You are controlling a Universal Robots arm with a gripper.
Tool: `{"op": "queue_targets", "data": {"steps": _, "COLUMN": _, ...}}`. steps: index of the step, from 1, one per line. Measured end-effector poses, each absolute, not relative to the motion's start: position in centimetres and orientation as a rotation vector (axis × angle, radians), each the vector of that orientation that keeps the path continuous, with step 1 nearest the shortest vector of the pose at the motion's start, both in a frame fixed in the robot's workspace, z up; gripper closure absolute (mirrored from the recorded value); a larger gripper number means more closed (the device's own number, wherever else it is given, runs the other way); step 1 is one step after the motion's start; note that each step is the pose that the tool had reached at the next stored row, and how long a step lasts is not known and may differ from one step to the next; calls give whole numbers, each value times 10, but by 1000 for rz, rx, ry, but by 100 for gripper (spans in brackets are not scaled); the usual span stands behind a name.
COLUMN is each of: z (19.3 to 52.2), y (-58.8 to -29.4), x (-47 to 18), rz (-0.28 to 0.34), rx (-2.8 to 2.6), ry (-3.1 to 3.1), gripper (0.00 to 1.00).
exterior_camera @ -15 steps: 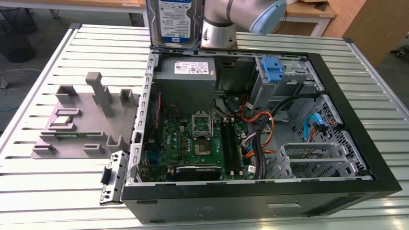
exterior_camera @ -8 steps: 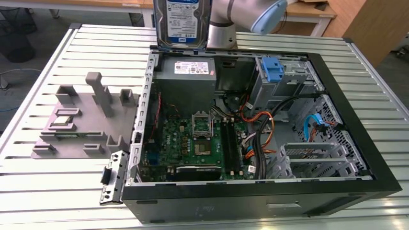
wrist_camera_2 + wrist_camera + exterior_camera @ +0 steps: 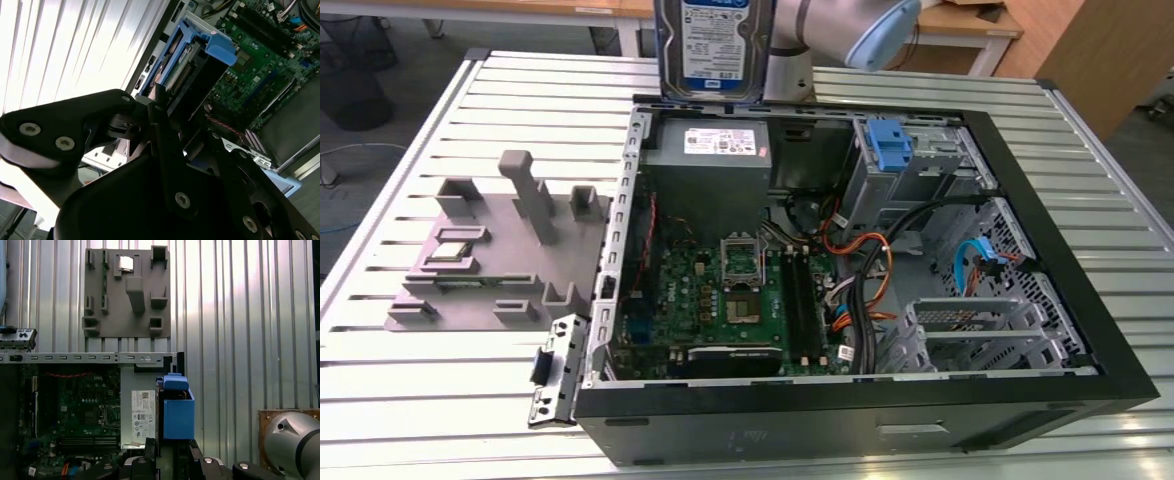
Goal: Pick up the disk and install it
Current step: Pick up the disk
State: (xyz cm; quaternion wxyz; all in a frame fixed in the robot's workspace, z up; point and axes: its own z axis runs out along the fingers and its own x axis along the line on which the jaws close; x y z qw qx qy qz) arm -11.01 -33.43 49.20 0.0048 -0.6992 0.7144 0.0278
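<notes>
Over slatted table, disk in tool.

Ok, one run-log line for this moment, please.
gripper: shut on disk | disk: upright, airborne over computer case edge, by power supply | install: not yet done

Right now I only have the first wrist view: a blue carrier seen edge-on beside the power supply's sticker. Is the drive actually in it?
Observer: Yes. In the exterior view the disk hangs upright over the case's far wall, with its label facing that camera.
Operator: Is anything in the drive cage?
Observer: A lone blue bracket stands in the cage, to the exterior view's right of the power supply.
</notes>
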Motion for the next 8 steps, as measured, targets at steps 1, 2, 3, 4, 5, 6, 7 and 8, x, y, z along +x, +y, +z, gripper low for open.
{"op": "queue_targets", "data": {"steps": 1, "z": 492, "y": -334, "x": -108, "rz": 87, "rx": -2190, "ry": 2237, "gripper": 65}}
{"op": "queue_targets", "data": {"steps": 2, "z": 492, "y": -334, "x": -107, "rz": 87, "rx": -2190, "ry": 2237, "gripper": 65}}
{"op": "queue_targets", "data": {"steps": 3, "z": 492, "y": -334, "x": -105, "rz": 87, "rx": -2190, "ry": 2237, "gripper": 65}}
{"op": "queue_targets", "data": {"steps": 4, "z": 492, "y": -334, "x": -104, "rz": 87, "rx": -2190, "ry": 2237, "gripper": 65}}
{"op": "queue_targets", "data": {"steps": 5, "z": 492, "y": -334, "x": -102, "rz": 87, "rx": -2190, "ry": 2237, "gripper": 65}}
{"op": "queue_targets", "data": {"steps": 6, "z": 492, "y": -334, "x": -100, "rz": 87, "rx": -2190, "ry": 2237, "gripper": 65}}
{"op": "queue_targets", "data": {"steps": 7, "z": 492, "y": -334, "x": -99, "rz": 87, "rx": -2190, "ry": 2237, "gripper": 65}}
{"op": "queue_targets", "data": {"steps": 8, "z": 492, "y": -334, "x": -97, "rz": 87, "rx": -2190, "ry": 2237, "gripper": 65}}
